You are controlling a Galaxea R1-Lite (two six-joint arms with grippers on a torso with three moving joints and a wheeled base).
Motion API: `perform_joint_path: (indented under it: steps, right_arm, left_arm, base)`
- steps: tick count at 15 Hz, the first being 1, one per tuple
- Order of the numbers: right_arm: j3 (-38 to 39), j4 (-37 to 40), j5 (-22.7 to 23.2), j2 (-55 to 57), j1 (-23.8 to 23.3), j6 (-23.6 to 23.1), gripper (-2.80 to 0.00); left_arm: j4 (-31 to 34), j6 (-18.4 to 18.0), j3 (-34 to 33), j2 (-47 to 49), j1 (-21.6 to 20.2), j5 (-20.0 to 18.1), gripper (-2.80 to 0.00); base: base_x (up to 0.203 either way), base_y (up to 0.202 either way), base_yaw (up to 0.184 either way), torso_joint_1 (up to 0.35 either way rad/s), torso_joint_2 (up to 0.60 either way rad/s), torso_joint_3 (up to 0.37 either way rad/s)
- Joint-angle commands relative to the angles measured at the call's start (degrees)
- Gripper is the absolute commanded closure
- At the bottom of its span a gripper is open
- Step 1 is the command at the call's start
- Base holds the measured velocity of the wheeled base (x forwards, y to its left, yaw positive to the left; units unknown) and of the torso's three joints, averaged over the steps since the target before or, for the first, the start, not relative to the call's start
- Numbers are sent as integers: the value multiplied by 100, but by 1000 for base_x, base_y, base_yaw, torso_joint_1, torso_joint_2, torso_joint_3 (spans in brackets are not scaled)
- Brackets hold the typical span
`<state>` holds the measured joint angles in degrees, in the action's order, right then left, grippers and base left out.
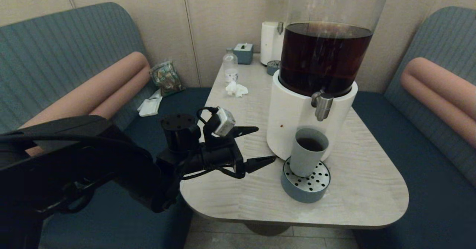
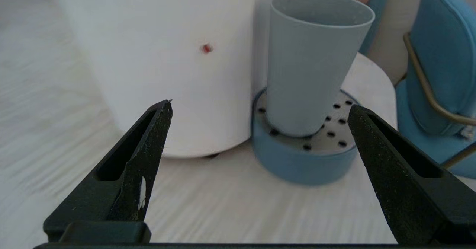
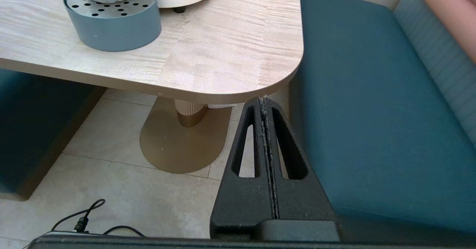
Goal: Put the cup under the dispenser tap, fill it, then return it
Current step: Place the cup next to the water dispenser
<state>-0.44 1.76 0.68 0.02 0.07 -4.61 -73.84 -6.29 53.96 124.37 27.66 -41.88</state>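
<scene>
— While the cup sits on the drip tray right under the dispenser tap, where is my left gripper?

— It hangs just beside the cup, fingers wide apart and holding nothing. I think it is lined up that way to fit around the cup.

— Is the cup full?

— I see dark drink inside, maybe only part way; the rim hides the rest.

— And the right gripper?

— Parked low by the table edge, fingers pressed together.
</scene>
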Motion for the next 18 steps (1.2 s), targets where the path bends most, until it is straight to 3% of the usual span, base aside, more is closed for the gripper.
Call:
perform_joint_path:
  steps: [1, 9, 18]
  right_arm:
    - [0, 0, 2, -11, 1, -5, 0]
    - [0, 0, 3, -11, 1, -5, 0]
    - [0, 0, 2, -11, 1, -5, 0]
  left_arm:
    - [-43, 40, 363, 345, 183, 50, -280]
    - [-43, 195, 1291, 993, 552, 326, -280]
    - [-131, 269, 1389, 1186, 715, 382, -280]
  base:
    - [0, 0, 0, 0, 0, 0]
    - [0, 0, 0, 0, 0, 0]
    - [0, 0, 0, 0, 0, 0]
